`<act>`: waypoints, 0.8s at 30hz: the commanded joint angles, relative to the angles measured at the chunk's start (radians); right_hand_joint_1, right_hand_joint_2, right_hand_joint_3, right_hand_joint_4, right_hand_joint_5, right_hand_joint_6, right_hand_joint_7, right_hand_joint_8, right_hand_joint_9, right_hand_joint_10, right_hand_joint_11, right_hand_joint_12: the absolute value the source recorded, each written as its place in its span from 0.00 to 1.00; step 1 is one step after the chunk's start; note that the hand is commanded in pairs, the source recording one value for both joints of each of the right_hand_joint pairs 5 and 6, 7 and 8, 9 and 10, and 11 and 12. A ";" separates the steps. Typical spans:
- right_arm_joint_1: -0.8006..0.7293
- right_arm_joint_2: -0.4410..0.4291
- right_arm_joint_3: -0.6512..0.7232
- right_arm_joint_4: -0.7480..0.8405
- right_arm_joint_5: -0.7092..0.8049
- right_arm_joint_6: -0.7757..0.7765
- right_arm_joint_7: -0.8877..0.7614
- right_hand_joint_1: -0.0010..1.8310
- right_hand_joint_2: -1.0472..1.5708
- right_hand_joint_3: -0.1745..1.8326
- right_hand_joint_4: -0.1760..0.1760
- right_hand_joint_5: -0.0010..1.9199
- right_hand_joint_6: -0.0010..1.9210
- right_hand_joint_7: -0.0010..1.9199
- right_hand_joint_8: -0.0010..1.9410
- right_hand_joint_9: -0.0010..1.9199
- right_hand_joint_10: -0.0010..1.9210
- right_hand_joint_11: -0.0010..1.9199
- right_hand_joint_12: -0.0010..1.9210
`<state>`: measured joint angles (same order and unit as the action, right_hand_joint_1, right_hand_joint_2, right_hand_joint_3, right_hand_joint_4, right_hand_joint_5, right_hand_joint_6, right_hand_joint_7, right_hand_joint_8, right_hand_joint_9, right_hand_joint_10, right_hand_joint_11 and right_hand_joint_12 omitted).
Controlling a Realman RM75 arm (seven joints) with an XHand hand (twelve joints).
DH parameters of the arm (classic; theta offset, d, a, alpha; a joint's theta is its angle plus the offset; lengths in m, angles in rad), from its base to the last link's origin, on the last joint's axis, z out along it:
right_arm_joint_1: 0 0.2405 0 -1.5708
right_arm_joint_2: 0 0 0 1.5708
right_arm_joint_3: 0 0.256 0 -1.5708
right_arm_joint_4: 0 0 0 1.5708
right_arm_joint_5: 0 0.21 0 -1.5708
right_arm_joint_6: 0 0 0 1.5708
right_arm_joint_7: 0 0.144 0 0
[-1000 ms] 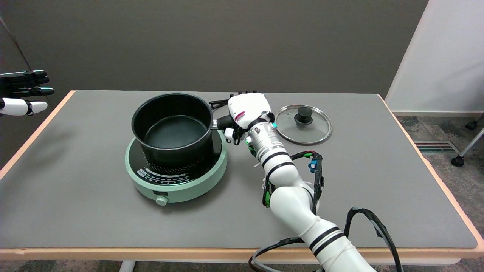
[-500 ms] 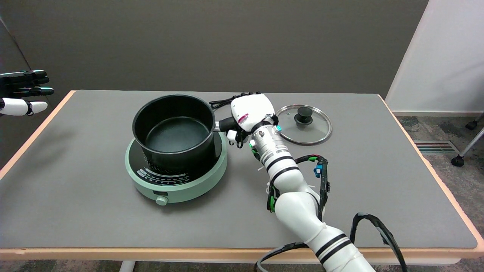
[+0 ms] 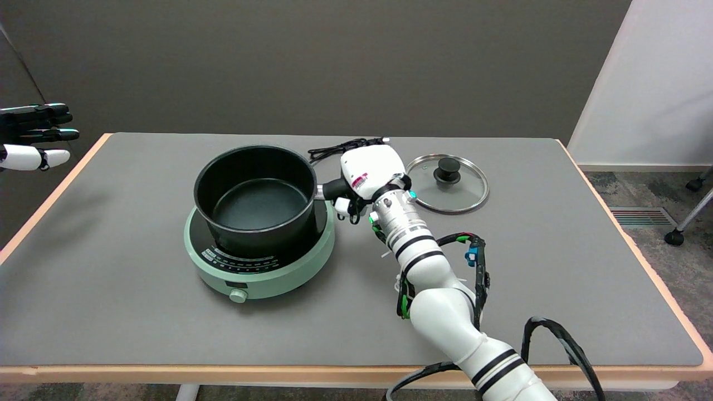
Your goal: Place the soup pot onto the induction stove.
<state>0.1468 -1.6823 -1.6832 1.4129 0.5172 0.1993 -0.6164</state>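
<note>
A black soup pot (image 3: 257,200), empty and without a lid, stands on the black top of the pale green round induction stove (image 3: 262,267). Its short black handle (image 3: 330,190) sticks out to the right. My right hand (image 3: 365,172) grips that handle, with its white back facing up and its fingers curled under. The arm reaches in from the lower right. Whether the pot's base rests flat on the stove is hidden by the pot's wall.
A glass lid (image 3: 447,182) with a black knob lies on the grey table to the right of my hand. A black cable (image 3: 334,149) runs behind the pot. The idle left hand (image 3: 33,136) hangs at the upper left.
The pot has sunk lower onto the stove top, and the dotted pattern in front of its base is now covered. My right hand has come down and a little right with the handle.
</note>
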 commanded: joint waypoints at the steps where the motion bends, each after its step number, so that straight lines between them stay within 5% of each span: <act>1: -0.012 0.013 -0.017 0.007 0.031 -0.002 0.000 0.51 0.79 0.66 0.47 0.59 0.59 0.59 0.59 0.59 0.59 0.59 0.59; 10: -0.007 0.015 -0.018 0.004 0.031 0.001 0.000 0.52 0.71 0.78 0.59 0.52 0.52 0.52 0.52 0.52 0.52 0.52 0.52; 11: -0.007 0.015 -0.018 0.004 0.031 0.002 0.000 0.51 0.71 0.80 0.91 0.51 0.51 0.51 0.50 0.51 0.51 0.51 0.51; 12: -0.007 0.015 -0.018 0.004 0.031 0.003 0.000 0.51 0.70 0.81 1.00 0.50 0.50 0.50 0.50 0.50 0.50 0.50 0.50; 24: 0.003 0.037 -0.028 0.014 0.031 0.012 0.000 0.49 0.54 0.98 1.00 0.43 0.43 0.43 0.42 0.43 0.43 0.43 0.43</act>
<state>0.1404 -1.6670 -1.6996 1.4197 0.5449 0.2044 -0.6163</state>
